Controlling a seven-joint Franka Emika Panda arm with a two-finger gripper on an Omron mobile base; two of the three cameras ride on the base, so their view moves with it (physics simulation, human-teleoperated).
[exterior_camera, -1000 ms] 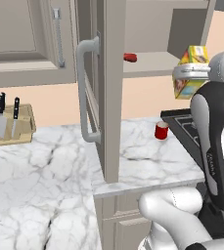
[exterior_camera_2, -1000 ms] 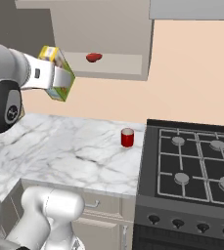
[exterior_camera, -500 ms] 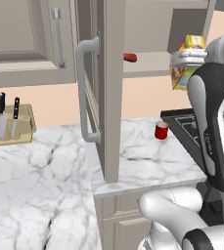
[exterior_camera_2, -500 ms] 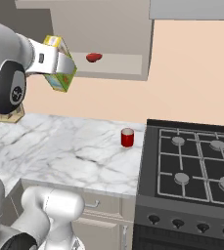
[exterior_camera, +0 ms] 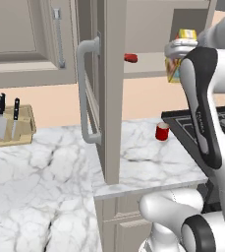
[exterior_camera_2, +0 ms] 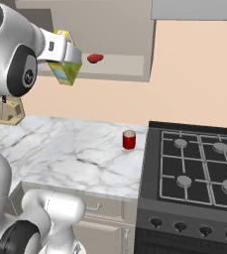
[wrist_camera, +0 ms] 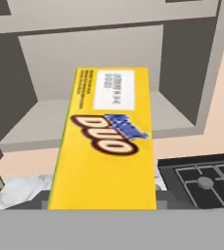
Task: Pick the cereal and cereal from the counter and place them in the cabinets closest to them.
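Yellow cereal in the hand has risen nearer the cabinets.

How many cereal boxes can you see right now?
1: the yellow cereal box, held in the pincer up by the open cabinet shelf. A second may be out of view.

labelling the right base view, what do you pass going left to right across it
knife block → yellow cereal box in the gripper → small red thing on the cabinet shelf → red cup on the counter → black gas hob
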